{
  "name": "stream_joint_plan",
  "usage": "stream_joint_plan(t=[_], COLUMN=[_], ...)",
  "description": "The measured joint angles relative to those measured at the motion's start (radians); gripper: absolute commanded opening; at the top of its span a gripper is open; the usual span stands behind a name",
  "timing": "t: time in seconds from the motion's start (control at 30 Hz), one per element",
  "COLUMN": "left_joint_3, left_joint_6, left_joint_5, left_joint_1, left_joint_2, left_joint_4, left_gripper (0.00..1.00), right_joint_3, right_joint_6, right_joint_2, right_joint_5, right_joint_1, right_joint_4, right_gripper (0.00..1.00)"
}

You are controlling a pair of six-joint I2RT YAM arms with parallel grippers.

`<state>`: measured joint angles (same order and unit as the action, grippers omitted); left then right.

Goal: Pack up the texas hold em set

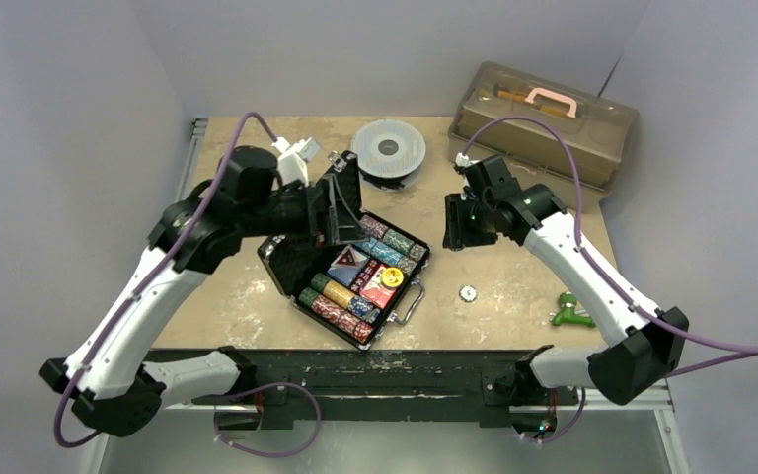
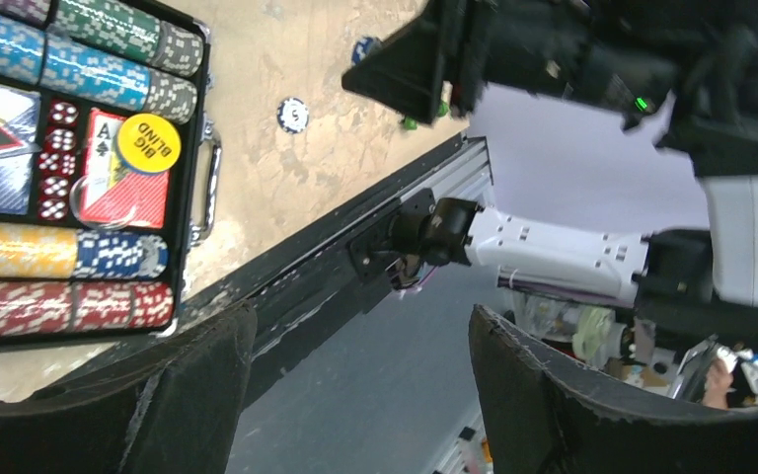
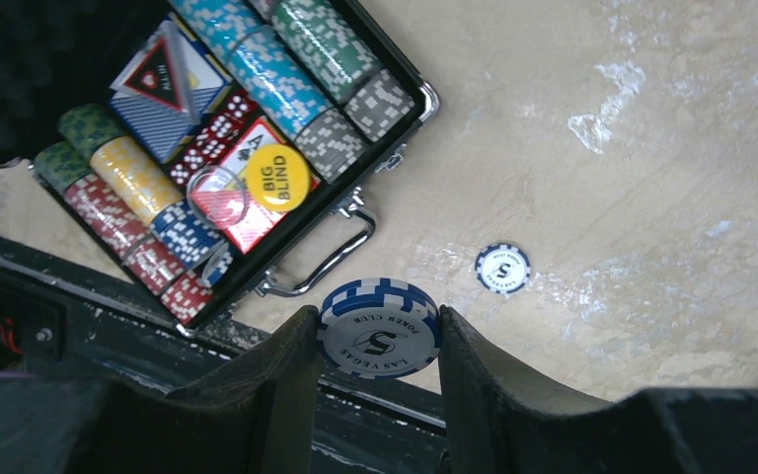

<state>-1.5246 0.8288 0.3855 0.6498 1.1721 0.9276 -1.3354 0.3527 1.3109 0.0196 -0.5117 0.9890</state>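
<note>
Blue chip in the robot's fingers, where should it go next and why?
Probably the right gripper should carry the blue chip sideways over the open case, toward its chip rows. The chip is pinched between the fingers, off the table, and the case lies open nearby with chips lined up inside. A second loose chip lies on the table for later.

Seen from above, the left claw point(image 1: 321, 212) and the raised lid of the small black ribbed briefcase point(image 1: 278, 265) merge into one dark mass, so contact cannot be told. The left wrist view cuts the briefcase off at 9 o'clock. In the right claw point(image 3: 378, 316), the blue and white poker chip point(image 3: 380, 336) has its lower rim hidden between the fingers. The small green object point(image 1: 572, 311) toward 4 o'clock on the desk point(image 1: 513, 286) looks like a toy water tap.
</note>
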Motion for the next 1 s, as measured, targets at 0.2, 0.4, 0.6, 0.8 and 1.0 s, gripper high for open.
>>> stream_joint_plan(t=[0.2,0.4,0.6,0.8,1.0], left_joint_3=[-0.12,-0.152,0.026,0.404,0.584], left_joint_6=[0.079,0.136,0.092,0.008,-0.065], left_joint_5=[0.012,0.022,-0.086,-0.275,-0.462], left_joint_1=[0.037,0.037,0.081,0.289,0.428], left_joint_2=[0.241,0.354,0.222,-0.028,0.056], left_joint_4=[-0.053,-0.072,-0.24,-0.592,-0.955], left_gripper=[0.73,0.64,0.72,0.73,0.69], right_joint_3=[-0.095,-0.172,-0.177,-0.18,-0.216], right_joint_6=[-0.038,-0.058,-0.018,0.117,0.278], right_joint_2=[-0.005,0.095,0.232,0.311,0.379], right_joint_5=[0.038,0.011,-0.03,-0.06,-0.072], right_joint_1=[-0.012,-0.012,-0.012,-0.011,-0.008], right_joint_4=[0.083,0.231,0.341,0.373,0.397], right_gripper=[0.0,0.0,0.0,0.0,0.0])
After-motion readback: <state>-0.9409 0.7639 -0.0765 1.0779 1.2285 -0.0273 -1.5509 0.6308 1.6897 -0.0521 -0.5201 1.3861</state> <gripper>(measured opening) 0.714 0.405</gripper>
